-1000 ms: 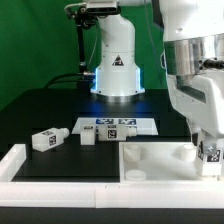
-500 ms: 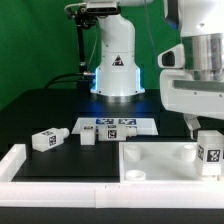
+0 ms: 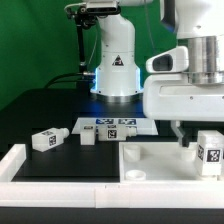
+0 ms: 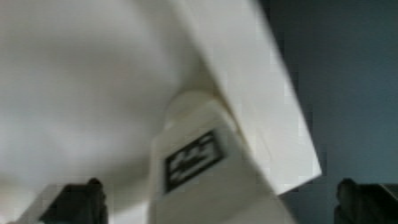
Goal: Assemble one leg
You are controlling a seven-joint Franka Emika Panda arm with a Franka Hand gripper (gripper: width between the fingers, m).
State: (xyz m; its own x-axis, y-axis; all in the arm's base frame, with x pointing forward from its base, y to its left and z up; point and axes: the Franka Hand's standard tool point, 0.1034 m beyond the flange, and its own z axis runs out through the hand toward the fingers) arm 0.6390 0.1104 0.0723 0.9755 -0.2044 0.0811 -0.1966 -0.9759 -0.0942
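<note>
Stubby white plastic peg-like leg [image 3: 208,152] with a black-and-white square tag, standing upright at the exterior view's right edge, right by the far end of the big flat white panel [image 3: 155,160] with round corner holes. Can't tell whether seated in a hole or just parked there, with the base hidden and too small to read.

Two-finger claw [image 4: 217,205] spread wide in the wrist view: dark fingertips [image 4: 71,202] either side of the tagged leg, touching nothing, pinching nothing. One finger showing below the chunky white wrist in the exterior view.

Best guess on the step: lining up for a grab on that leg, ahead of seating or screwing it into a panel corner. Not yet gripped, so not yet fastened as far as can be judged. Next move probably calls for centring over the leg, squeezing it square across the flat sides, then keeping it plumb while pushing or twisting down. Easy to knock over if off-centre.

Head count, working outward:
- four legs total: the one at the panel, plus three loose legs [image 3: 48,139] and [image 3: 88,135] lying well apart from it on the black table [image 3: 40,110]
- one panel
- one marker board [image 3: 118,125] just beyond the loose legs
- one raised white rail [image 3: 60,186] along the front
- two arms, one claw
</note>
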